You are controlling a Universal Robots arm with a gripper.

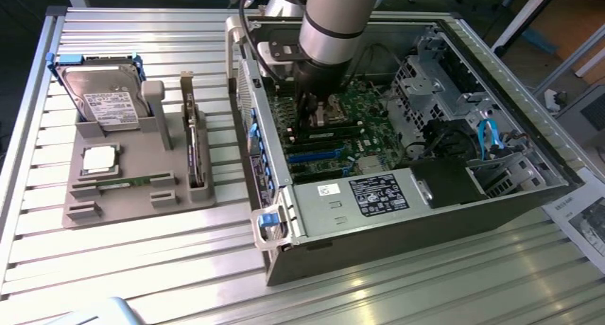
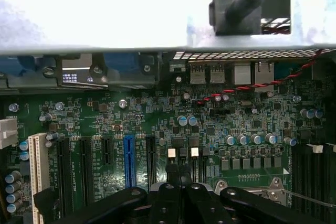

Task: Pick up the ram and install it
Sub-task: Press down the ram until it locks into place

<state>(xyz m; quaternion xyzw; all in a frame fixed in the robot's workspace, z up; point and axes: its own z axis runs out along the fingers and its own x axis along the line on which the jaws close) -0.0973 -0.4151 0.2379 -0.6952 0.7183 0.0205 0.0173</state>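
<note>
Inside the open grey metal computer case (image 1: 397, 197), one arm's black gripper (image 2: 178, 182) hangs over the green motherboard (image 2: 157, 129), fingers (image 2: 171, 174) pressed together. On the slatted metal desk (image 1: 189, 268), one grey plastic parts tray (image 1: 142, 176) carries one silver hard drive (image 1: 104, 98), one square silver processor (image 1: 99, 161), and one long, thin green ram stick (image 1: 127, 183) standing on edge in the tray's farther ram slot.

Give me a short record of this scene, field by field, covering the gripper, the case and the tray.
gripper: shut, down inside the computer case over the motherboard
held item: cannot tell
gray tray: beside the case, toward the exterior view's left
tray contents: hard drive, silver processor chip, dark card on edge, ram stick
</note>
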